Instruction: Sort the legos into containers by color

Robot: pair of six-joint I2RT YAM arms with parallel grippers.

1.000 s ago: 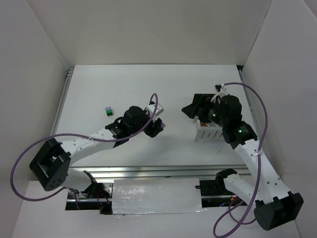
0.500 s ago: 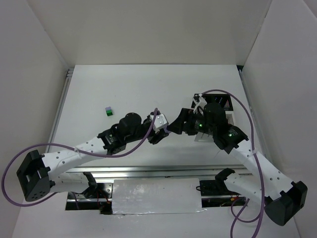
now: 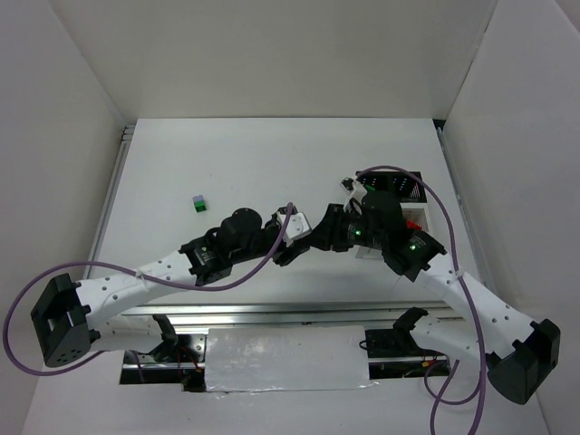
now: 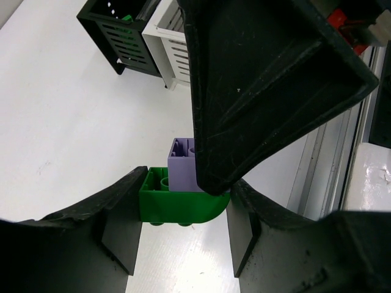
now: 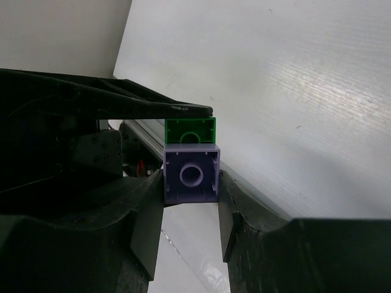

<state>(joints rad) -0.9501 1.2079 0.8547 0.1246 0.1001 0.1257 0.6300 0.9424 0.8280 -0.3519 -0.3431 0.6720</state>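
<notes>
- A loose lavender-on-green pair (image 3: pixel 198 204) of bricks sat on the white tabletop (image 3: pixel 254 154), well to the left of the bin block (image 3: pixel 403 186) and apart from both arms.
- Also left of the bin block, but much nearer it than that pair, the left fingers (image 4: pixel 119 226) were narrowed onto the green brick (image 4: pixel 177 206), one on each of its two sides.
- The lavender brick (image 4: pixel 181 166) was stacked on the green brick and covered only part of it.
- The right fingers (image 5: pixel 149 213) reached leftward away from the bin block and pressed against both sides of the lavender brick, so each arm held one half of the same stack.
- In the bin block, the black bin (image 4: pixel 113 36) stood joined to the white bin (image 4: pixel 174 43), both with slotted walls.
- A green piece (image 4: pixel 127 18) showed inside the black bin.
- From above, the right arm crossed over part of the white bin.
</notes>
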